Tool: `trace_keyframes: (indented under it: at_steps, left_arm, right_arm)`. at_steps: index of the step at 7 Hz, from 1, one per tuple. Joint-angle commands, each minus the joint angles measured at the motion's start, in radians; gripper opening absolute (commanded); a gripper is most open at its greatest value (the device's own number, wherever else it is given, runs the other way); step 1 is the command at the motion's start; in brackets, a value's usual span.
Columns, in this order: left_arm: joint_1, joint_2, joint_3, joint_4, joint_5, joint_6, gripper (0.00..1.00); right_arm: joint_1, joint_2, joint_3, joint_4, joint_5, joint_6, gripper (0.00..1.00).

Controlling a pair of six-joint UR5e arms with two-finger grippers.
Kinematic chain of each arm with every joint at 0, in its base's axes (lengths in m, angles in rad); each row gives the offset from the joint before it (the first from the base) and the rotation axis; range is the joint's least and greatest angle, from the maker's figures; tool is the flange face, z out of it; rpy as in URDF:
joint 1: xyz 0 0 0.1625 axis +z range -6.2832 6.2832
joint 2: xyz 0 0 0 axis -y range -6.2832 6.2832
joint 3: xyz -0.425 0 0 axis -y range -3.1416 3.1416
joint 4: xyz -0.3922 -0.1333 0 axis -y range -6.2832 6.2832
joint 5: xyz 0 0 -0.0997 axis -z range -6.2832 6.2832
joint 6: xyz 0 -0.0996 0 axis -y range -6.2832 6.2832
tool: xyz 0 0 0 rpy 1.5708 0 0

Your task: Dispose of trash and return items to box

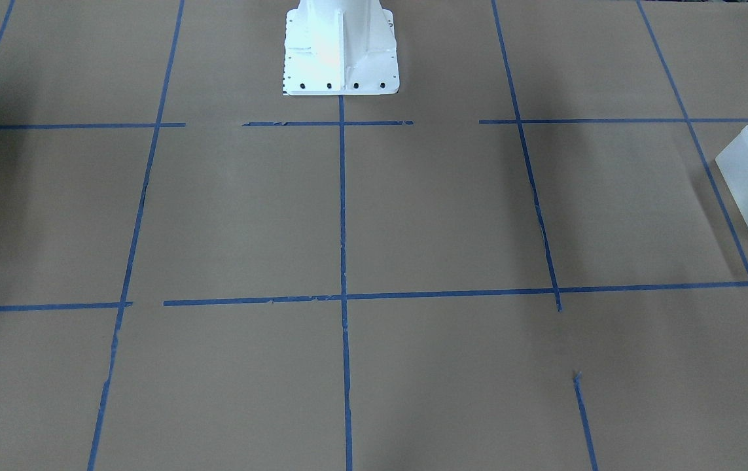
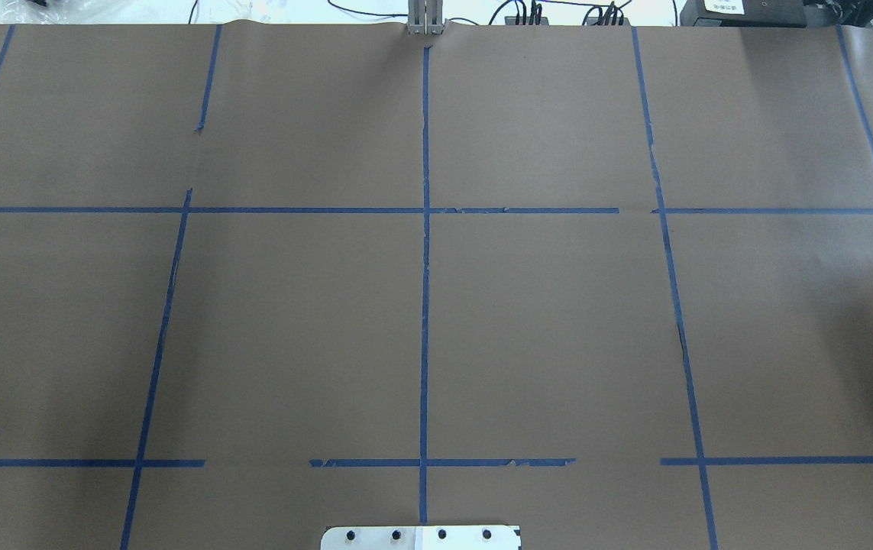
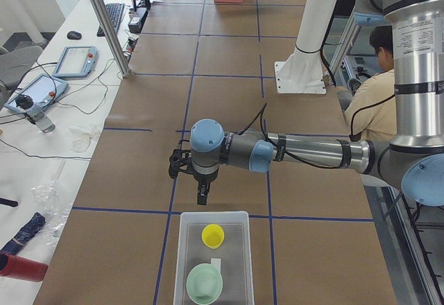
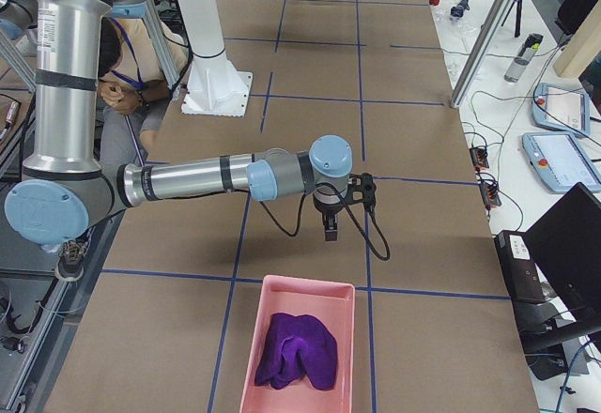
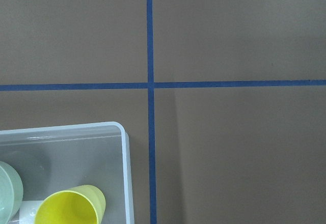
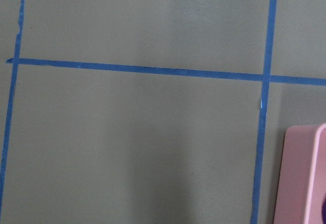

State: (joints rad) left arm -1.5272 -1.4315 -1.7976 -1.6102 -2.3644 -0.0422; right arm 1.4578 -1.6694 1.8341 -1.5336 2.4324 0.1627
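The frosted box [image 3: 182, 249] stands at the table's end on my left; it also shows in the front view [image 1: 747, 186] and the left wrist view [image 5: 124, 147]. The yellow cup [image 3: 213, 235] and the mint-green bowl [image 3: 205, 283] sit inside it, also in the left wrist view as cup [image 5: 69, 210] and bowl [image 5: 7, 191]. My left gripper [image 3: 201, 195] points down just beyond the box's near wall; I cannot tell whether it is open or shut. My right gripper [image 4: 331, 230] hangs above the table near a pink bin; I cannot tell its state either.
A pink bin [image 4: 254, 338] with a purple cloth [image 4: 299, 349] stands at the table's end on my right; its rim shows in the right wrist view [image 6: 300, 173]. The white robot base [image 1: 341, 49] stands at the table's middle. An operator [image 3: 374, 90] sits behind the robot.
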Motion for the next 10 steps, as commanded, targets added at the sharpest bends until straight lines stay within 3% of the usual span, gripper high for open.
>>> trace_keyframes:
  at_steps: [1, 8, 10]
  left_arm:
    - [-0.025, -0.029, 0.024, 0.119, -0.006, 0.111, 1.0]
    - [-0.039, -0.02, 0.049, 0.118, -0.006, 0.116, 1.0]
    - [-0.041, -0.02, 0.034, 0.118, -0.006, 0.11, 1.0]
  right_arm:
    - [0.019, -0.001, -0.041, -0.056, -0.013, -0.037, 1.0]
    - [0.019, -0.015, -0.033, -0.037, -0.016, -0.022, 1.0]
    - [0.019, -0.006, -0.042, -0.037, -0.077, -0.014, 1.0]
